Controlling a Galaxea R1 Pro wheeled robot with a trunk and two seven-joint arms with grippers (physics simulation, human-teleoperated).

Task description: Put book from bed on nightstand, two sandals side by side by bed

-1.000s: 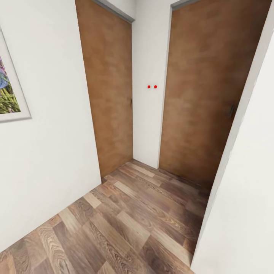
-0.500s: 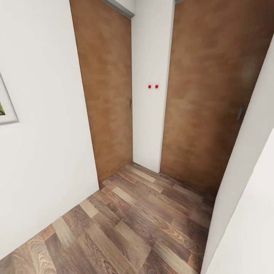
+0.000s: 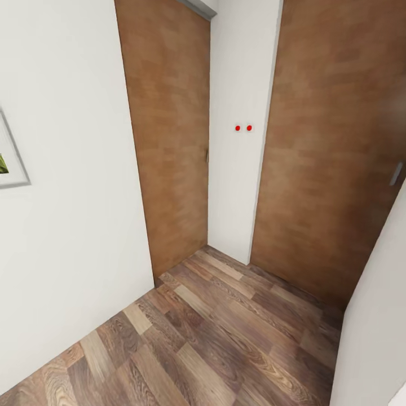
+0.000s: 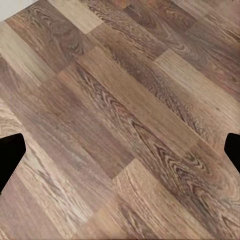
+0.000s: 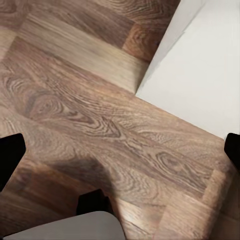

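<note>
Brown wood-plank floor (image 3: 225,332), white walls (image 3: 67,225)

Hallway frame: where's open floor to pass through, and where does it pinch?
Open wood-plank floor runs between the left white wall and the right white wall. It pinches ahead, where two brown doors flank a white corner post. Under both hands, bare planks.

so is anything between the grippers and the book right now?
No book or bed in sight. Ahead, two closed brown doors meet at a white wall corner, over wood floor. Both grippers hang open above bare planks.
</note>
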